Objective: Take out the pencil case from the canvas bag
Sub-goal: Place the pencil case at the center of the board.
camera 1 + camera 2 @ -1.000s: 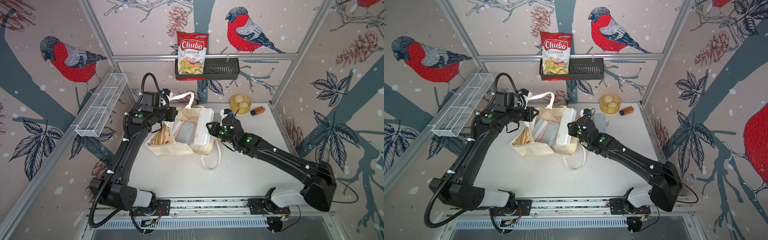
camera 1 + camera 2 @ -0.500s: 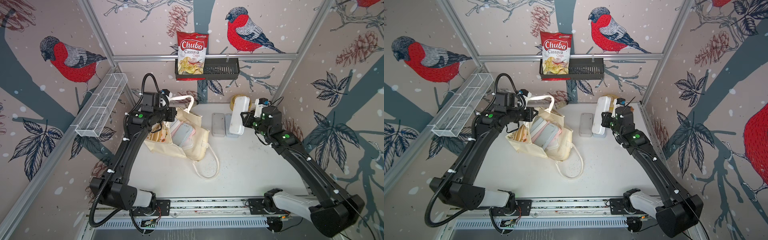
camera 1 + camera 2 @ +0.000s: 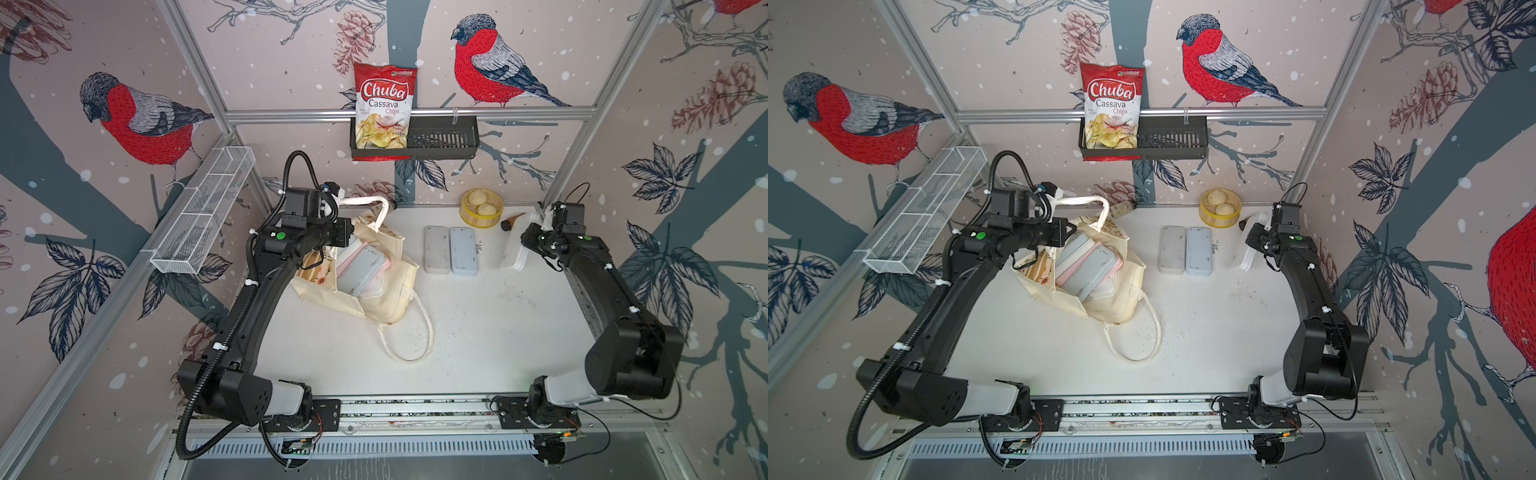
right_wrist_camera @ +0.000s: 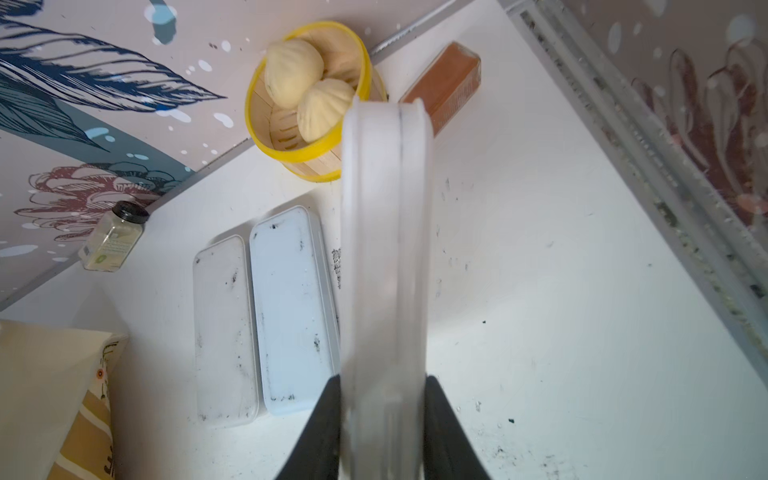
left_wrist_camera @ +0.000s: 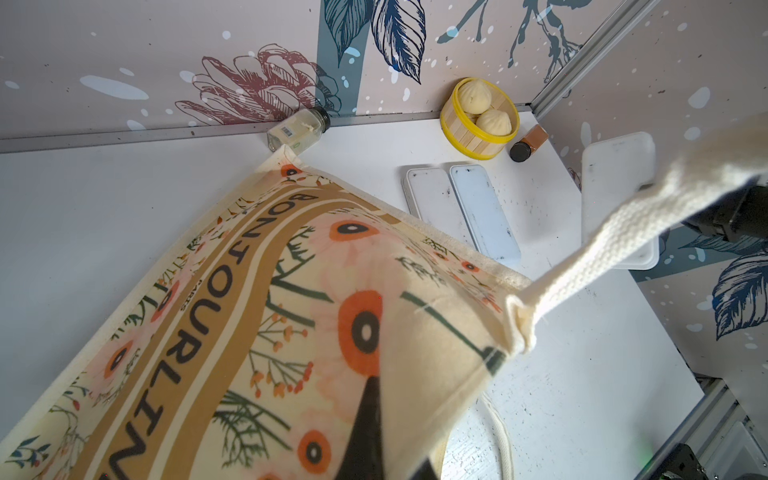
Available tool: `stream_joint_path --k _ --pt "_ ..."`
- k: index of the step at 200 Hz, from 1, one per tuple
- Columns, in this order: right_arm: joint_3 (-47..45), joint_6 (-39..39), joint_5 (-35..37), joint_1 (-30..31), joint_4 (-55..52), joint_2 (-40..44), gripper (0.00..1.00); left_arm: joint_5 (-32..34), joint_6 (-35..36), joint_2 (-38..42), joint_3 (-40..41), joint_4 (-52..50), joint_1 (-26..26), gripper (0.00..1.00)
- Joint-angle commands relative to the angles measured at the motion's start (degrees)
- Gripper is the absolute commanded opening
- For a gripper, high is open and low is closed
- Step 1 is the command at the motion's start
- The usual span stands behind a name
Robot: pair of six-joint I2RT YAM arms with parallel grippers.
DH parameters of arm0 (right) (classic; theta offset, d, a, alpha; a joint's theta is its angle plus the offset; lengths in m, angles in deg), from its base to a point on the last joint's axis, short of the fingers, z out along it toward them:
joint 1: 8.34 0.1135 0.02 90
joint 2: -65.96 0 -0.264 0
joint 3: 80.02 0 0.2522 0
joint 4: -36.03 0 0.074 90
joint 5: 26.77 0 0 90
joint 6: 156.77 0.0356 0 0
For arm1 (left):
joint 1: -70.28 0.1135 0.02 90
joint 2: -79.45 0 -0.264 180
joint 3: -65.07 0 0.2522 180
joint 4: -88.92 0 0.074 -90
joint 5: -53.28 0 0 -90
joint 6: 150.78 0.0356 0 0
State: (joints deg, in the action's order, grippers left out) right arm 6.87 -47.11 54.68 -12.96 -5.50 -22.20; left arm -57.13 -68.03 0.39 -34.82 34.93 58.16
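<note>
The canvas bag [image 3: 390, 291] [image 3: 1121, 299] lies open at the table's left middle, with several pencil cases [image 3: 359, 270] stacked in its mouth. My left gripper [image 3: 345, 232] [image 5: 386, 390] is shut on the bag's cloth rim [image 5: 249, 311], and one loop handle [image 5: 623, 232] is lifted past the camera. At the back right, my right gripper [image 3: 525, 241] [image 4: 384, 386] is shut on a white pencil case [image 4: 384, 249] [image 3: 515, 249] [image 3: 1246, 249], held on edge well above the table. Both black fingers [image 4: 328, 399] press on its sides.
Two pencil cases [image 3: 436, 249] [image 3: 463, 250] lie side by side between the bag and the held case. A yellow steamer with buns [image 3: 481, 208], a brown bottle [image 3: 512, 221] and a spice jar [image 5: 297, 131] line the back wall. A wire basket [image 3: 203, 220] hangs left.
My right arm has carried the white pencil case from the bag's mouth across to the back right of the table. The bag has slumped. The left arm has stayed put.
</note>
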Motion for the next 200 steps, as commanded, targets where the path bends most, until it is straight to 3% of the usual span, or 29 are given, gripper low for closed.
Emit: stream_joint_path --k 1,67,98,135,200 --pt "2.7 -3.4 -2.2 -1.0 -0.3 -3.5 0.14 -1.5 0.0 0.1 0.8 2.0 0.2 0.0" --pt "17.5 -18.2 -10.8 -1.6 -12.5 -17.6 0.15 -3.0 0.9 -2.3 0.1 2.6 0.2 0.0" --pt "21.6 -21.8 -11.0 -1.3 -16.6 -22.2 0.15 -3.6 1.3 -3.7 -0.2 2.8 0.3 0.0" --pt "21.5 -23.1 -10.1 -0.7 -16.8 -24.0 0.16 -5.2 2.1 -6.3 -2.7 2.0 0.3 0.0" --pt "20.0 -20.6 -15.2 0.5 -10.9 -27.4 0.17 -6.2 1.8 -6.3 -3.1 1.4 0.3 0.0"
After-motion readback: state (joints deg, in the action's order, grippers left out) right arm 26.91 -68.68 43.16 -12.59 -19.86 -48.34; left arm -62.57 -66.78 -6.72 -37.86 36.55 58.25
